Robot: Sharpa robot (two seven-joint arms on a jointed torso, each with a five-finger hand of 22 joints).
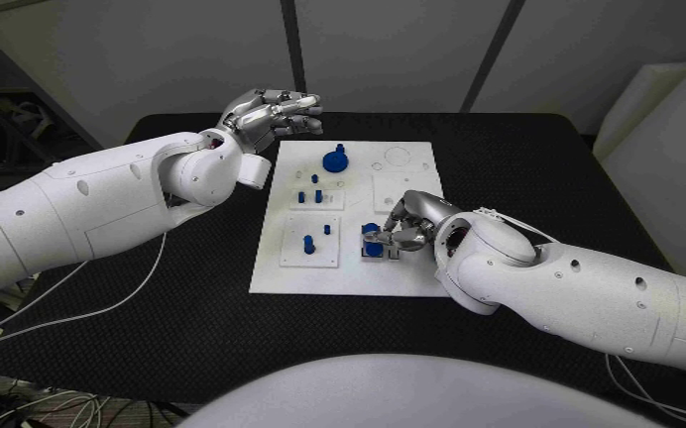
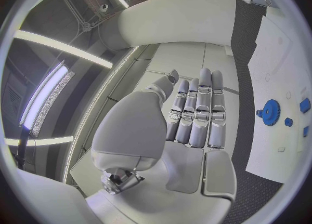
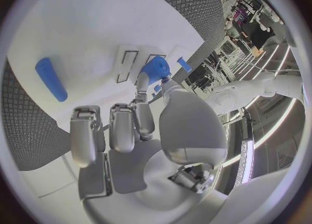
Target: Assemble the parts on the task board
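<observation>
Right robot hand (image 1: 407, 222) pinches a blue part (image 1: 372, 240) at the board's (image 1: 286, 274) near-right corner, probably seating it. Left robot hand (image 1: 272, 111) hovers off the board's far-left corner, fingers straight, holding nothing, likely kept clear. Gear (image 1: 335, 160) waits near the board's far edge, pegs (image 1: 316, 195) on its left half.

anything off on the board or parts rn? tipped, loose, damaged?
Nothing stands out. The task board lies flat on the table, blue parts on it, none off it. The right robot hand is on a blue part at the near right; the left robot hand is empty.
</observation>
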